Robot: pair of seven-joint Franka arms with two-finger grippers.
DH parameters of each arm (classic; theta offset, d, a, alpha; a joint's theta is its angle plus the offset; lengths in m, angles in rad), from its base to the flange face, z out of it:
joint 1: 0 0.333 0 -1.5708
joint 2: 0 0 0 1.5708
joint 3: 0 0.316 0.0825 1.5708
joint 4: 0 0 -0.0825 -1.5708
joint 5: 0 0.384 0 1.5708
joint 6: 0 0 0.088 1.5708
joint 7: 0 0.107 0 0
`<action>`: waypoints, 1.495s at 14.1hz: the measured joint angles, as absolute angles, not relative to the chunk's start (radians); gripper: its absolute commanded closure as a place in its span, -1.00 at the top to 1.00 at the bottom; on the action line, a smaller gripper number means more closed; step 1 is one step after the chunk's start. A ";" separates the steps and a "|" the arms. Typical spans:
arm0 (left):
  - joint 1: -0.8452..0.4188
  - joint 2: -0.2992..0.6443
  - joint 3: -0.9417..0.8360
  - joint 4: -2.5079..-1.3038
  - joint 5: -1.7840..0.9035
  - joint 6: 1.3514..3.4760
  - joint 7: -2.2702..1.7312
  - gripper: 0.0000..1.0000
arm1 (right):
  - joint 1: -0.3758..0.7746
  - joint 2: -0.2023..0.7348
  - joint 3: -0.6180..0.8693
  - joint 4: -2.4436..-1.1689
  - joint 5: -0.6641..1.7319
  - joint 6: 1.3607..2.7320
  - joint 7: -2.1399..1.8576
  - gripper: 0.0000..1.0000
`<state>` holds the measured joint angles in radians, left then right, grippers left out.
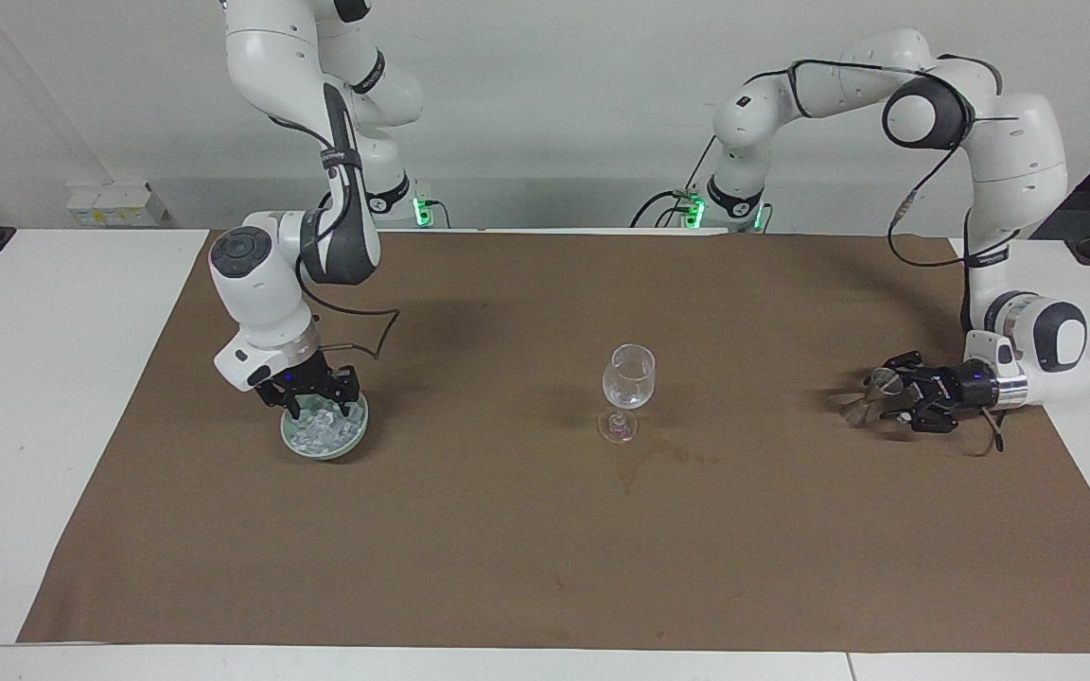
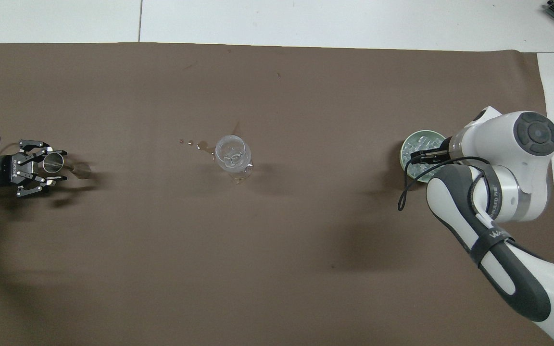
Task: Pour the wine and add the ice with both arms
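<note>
The glass (image 1: 627,383) stood upright in the middle of the brown mat (image 1: 507,549). A little wine (image 1: 627,393) seemed to sit in the glass, but it was clear and hard to see. Some wet spots (image 1: 668,456) lay on the mat just beside the foot of the glass, so I think a bit got spilled.

Well apart from the glass, toward the right arm's end of the table, was the bowl (image 1: 323,457). The ice (image 1: 323,430) was heaped in it. The right gripper (image 1: 313,402) pointed down into the bowl, right at the ice. I think it was there to pick up a piece. I could not tell if it had hold of one.

Well apart from the glass, toward the left arm's end of the table, stood the jigger (image 1: 871,386). The left gripper (image 2: 51,166) lay low and sideways next to it. Its fingers (image 2: 34,143) were spread apart on either side of the jigger and did not squeeze it. So the jigger looked let go, set out of the way of the glass.

I think the pouring was done and the ice step was under way. The glass is thin and tall, so the ice should go in gently.
</note>
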<state>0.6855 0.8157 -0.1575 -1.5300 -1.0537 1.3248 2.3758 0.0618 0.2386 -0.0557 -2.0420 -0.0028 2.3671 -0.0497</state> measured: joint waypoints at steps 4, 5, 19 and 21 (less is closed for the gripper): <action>0.690 0.713 -0.086 -1.479 -0.939 1.324 2.314 0.26 | 0.062 0.239 -0.056 -2.042 -0.003 2.367 -0.052 -0.07; 0.690 0.686 -0.079 -1.460 -0.901 1.323 2.278 0.26 | 0.061 0.239 -0.056 -2.042 -0.003 2.367 -0.053 -0.22; 0.295 0.292 -0.086 -1.421 -0.582 1.472 0.956 0.35 | 0.061 0.226 -0.056 -1.974 -0.003 2.267 -0.054 -1.00; 0.229 0.258 -0.085 -1.423 -0.502 1.496 0.736 0.39 | 0.061 0.204 -0.053 -1.960 -0.003 2.240 -0.052 -1.00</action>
